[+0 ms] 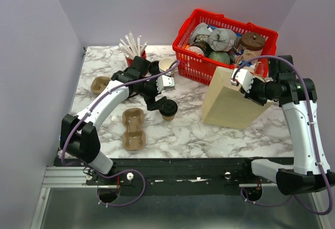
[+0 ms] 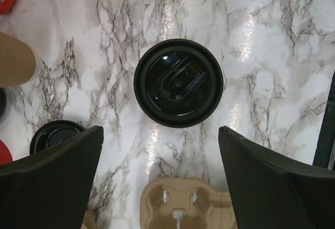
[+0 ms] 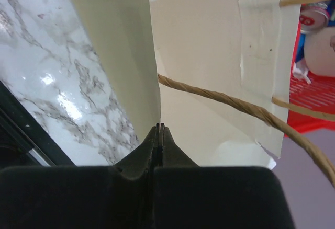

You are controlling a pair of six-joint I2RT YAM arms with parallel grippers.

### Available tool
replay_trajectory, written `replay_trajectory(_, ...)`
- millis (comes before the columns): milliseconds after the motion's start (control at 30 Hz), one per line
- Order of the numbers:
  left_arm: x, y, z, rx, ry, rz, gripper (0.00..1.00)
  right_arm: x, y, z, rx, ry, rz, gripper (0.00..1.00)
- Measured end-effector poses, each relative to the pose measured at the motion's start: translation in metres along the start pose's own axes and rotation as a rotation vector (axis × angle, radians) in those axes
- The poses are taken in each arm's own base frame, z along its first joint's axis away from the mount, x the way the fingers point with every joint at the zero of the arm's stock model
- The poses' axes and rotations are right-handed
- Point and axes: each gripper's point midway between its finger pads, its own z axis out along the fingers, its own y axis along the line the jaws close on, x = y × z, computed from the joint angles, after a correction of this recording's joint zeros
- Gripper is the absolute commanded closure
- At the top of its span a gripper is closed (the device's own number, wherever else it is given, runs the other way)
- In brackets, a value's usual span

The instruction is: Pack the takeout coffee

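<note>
Spread wide at left gripper (image 2: 159, 132), hovering straight above black-lidded cup (image 1: 168, 113). Standing upright on table (image 1: 209, 129), near carrier (image 1: 133, 129), left of bag (image 1: 230, 103). Pinched tight at right gripper (image 3: 158, 129), clamping bag rim, just before basket (image 1: 225, 41).

Top view: high, behind the arm bases, pitched down and forward. The whole table (image 1: 193, 129) is in frame, with the back wall beyond.

Left wrist: close over the table, facing straight down, left fingers (image 2: 52, 182) in the lower corners. The cup (image 2: 178, 82) is centred and the carrier (image 2: 183, 205) is at the bottom edge. The top view also shows the cup (image 1: 168, 107) and carrier (image 1: 133, 129).

Right wrist: hard up against the bag (image 3: 209, 46), sighting along the right fingers (image 3: 157, 150). The basket (image 3: 314, 103) is at the right margin. The top view also shows the bag (image 1: 230, 101) and basket (image 1: 194, 67).
</note>
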Motion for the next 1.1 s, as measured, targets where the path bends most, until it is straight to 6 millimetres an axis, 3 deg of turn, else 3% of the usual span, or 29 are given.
replay_trajectory(267, 0.0, -0.02, 0.035, 0.037, 0.004, 0.084, 0.01, -0.023, 0.016, 0.018, -0.083, -0.03, -0.017, 0.93)
replay_trajectory(467, 0.003, -0.017, 0.053, 0.04, 0.013, 0.114, 0.01, -0.031, 0.024, 0.023, -0.096, -0.05, -0.001, 0.89)
replay_trajectory(567, 0.005, -0.014, 0.059, 0.033, 0.016, 0.127, 0.01, -0.032, 0.027, 0.024, -0.102, -0.053, 0.018, 0.81)
replay_trajectory(700, 0.007, -0.013, 0.068, 0.031, 0.023, 0.149, 0.01, -0.035, 0.027, 0.024, -0.099, -0.06, 0.043, 0.52)
replay_trajectory(733, 0.006, -0.013, 0.07, 0.033, 0.021, 0.152, 0.01, -0.036, 0.027, 0.025, -0.095, -0.063, 0.047, 0.49)
replay_trajectory(833, 0.005, -0.011, 0.073, 0.031, 0.017, 0.158, 0.01, -0.038, 0.025, 0.025, -0.085, -0.07, 0.064, 0.44)
replay_trajectory(1100, 0.002, -0.004, 0.079, 0.028, 0.019, 0.171, 0.03, -0.044, 0.024, 0.02, -0.066, -0.103, 0.097, 0.42)
